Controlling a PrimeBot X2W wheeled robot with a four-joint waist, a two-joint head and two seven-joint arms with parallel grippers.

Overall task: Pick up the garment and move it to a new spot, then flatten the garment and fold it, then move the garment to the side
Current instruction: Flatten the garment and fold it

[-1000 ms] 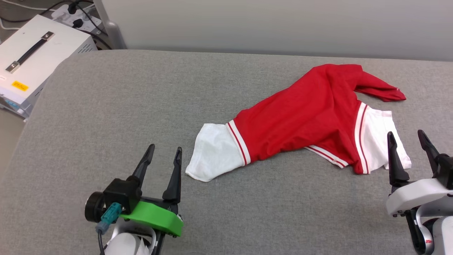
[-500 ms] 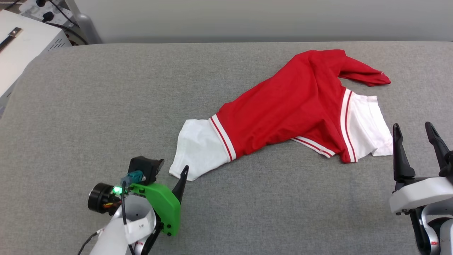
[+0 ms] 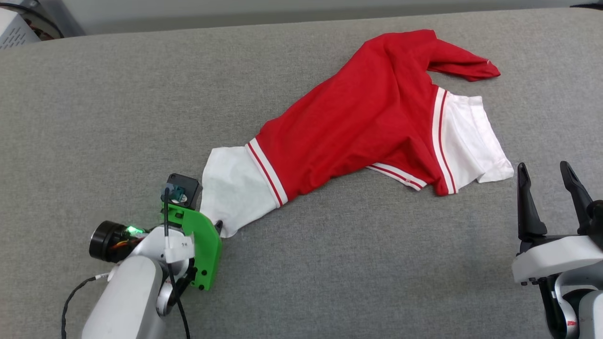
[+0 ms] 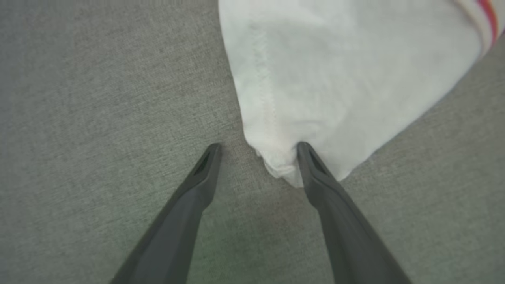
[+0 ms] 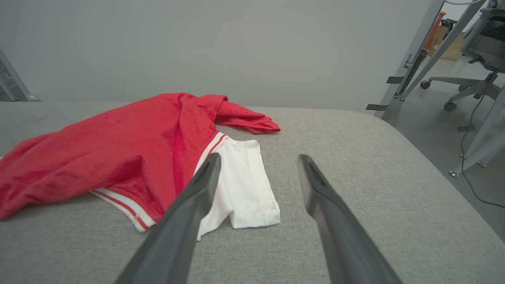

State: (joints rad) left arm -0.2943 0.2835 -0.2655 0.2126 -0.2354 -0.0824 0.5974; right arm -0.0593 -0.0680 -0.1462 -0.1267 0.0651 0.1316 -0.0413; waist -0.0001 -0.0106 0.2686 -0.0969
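Your left tool [image 4: 258, 145] is spread wide and holds nothing. It is tipped down at the corner of the near white sleeve [image 4: 335, 79], with one fingertip on the hem and the other on bare table [image 3: 118, 103]. The red jersey T-shirt [image 3: 358, 122] lies crumpled across the middle and far right of the table, its body bunched and its lower part folded over. If you close here, you may pinch only a thin lip of hem, or just one layer, and the cloth could slip out as you lift. Hauling by that one corner would likely drag the body into a tighter twist. Your right tool [image 3: 542, 165] is also wide and empty, near the far white sleeve [image 3: 466, 136] but not touching it. I count one shirt, two white sleeves and two tools.
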